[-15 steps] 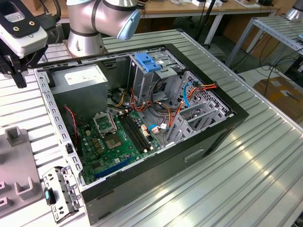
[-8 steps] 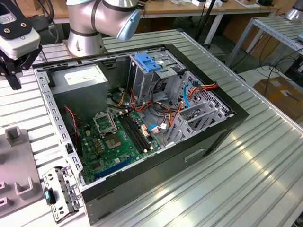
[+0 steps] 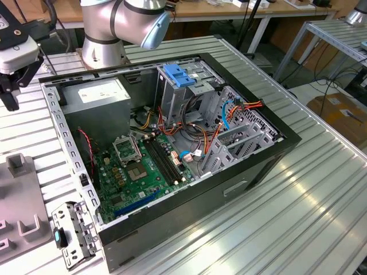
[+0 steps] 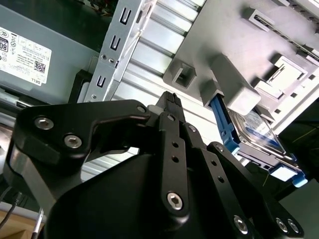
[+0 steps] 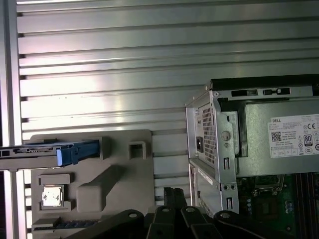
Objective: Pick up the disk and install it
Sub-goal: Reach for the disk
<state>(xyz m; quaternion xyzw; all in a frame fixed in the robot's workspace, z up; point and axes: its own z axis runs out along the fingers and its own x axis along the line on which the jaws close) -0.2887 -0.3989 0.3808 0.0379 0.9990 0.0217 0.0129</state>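
Observation:
The disk [image 5: 35, 150] stands on edge in a slot of a grey fixture [image 5: 119, 169], silver with a blue side rail. In the second wrist view the disk [image 4: 259, 137] sticks out behind a grey block of that fixture. My gripper [image 5: 173, 191] hovers over the ribbed table between the fixture and the open computer case [image 5: 214, 129], clear of the disk. Its black fingers [image 4: 174, 129] lie pressed together with nothing between them. In the exterior view the gripper [image 3: 10, 97] hangs at the far left, beside the case.
The open case [image 3: 269, 160] shows a motherboard [image 3: 143, 172], a grey power-supply box [image 3: 94, 91] and a drive cage topped by a blue bracket [image 3: 180, 75]. The arm's base [image 3: 106, 34] stands behind the case. A small metal bracket [image 3: 71, 232] lies near the fixture [image 3: 20, 223].

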